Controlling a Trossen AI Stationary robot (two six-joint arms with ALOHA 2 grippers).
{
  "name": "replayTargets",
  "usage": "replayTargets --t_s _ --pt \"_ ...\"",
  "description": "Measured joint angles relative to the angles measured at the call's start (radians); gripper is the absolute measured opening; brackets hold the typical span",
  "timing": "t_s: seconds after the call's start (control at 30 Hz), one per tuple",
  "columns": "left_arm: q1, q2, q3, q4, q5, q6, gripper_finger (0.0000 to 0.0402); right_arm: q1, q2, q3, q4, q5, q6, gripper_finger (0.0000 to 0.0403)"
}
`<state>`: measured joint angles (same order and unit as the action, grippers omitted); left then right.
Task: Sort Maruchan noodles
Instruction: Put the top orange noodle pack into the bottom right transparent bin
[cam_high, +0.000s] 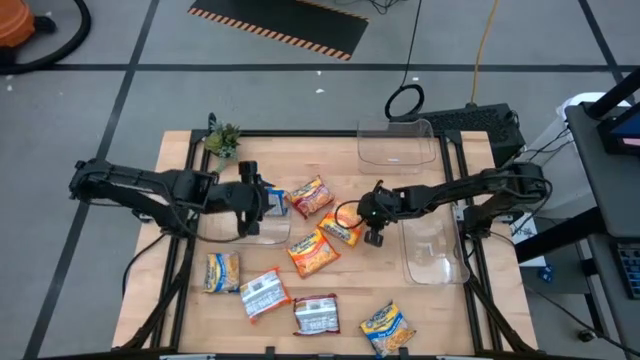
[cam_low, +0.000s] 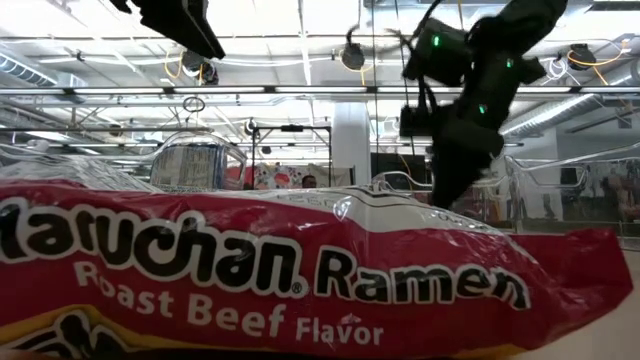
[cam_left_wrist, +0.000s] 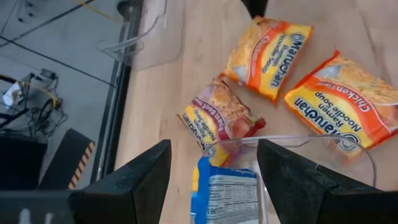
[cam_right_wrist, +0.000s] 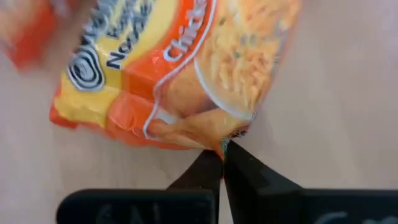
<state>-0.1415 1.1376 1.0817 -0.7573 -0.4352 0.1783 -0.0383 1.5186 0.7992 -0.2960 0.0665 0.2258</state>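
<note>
A: Two clear bins are seen on the right side of the worktop: one bin at the far edge and another bin near the right edge. A third clear bin is set left of centre. Bare wood is left along the left edge and in the strip between the far bin and the middle packets.

B: How are the packets laid out?

A: Eight noodle packets are counted in the high view. An orange chicken packet is lying at the centre, with a second orange packet just beside it and a red-and-yellow packet farther back. Along the near edge a yellow packet, a silver-white packet, a red-bordered silver packet and a yellow-and-blue packet are spread apart. A blue-and-white packet is found inside the third bin. The low view is filled by a red Roast Beef packet.

B: And the arms?

A: The right hand is reached in over the centre, its fingers closed on a corner of the second orange packet. The left hand is held above the third bin, its fingers spread apart, nothing gripped.
</note>
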Motion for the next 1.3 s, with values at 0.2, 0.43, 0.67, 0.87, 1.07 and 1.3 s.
replayTargets --t_s 0.2,0.43,0.67,0.87,1.07,1.3 --pt "0.052 -0.04 0.0 0.032 0.049 0.074 0.0243 0.0 -0.117 0.0 -0.036 0.121 0.001 0.0001" --pt "0.14 -0.026 0.0 0.097 0.17 0.136 0.0243 -0.001 -0.208 0.001 -0.034 0.251 -0.024 0.0" --pt "0.214 -0.001 0.001 0.129 0.305 0.167 0.0243 -0.001 -0.269 0.001 -0.032 0.298 -0.073 0.0" --pt "0.221 0.011 -0.001 0.135 0.306 0.166 0.0243 0.0 -0.322 0.002 -0.028 0.302 -0.107 0.0" --pt "0.221 0.01 0.0 0.139 0.305 0.164 0.0243 0.016 -0.38 0.002 -0.028 0.297 -0.054 0.0" --pt "0.221 0.01 0.0 0.138 0.305 0.167 0.0243 0.059 -0.462 0.006 -0.046 0.295 -0.005 0.0"
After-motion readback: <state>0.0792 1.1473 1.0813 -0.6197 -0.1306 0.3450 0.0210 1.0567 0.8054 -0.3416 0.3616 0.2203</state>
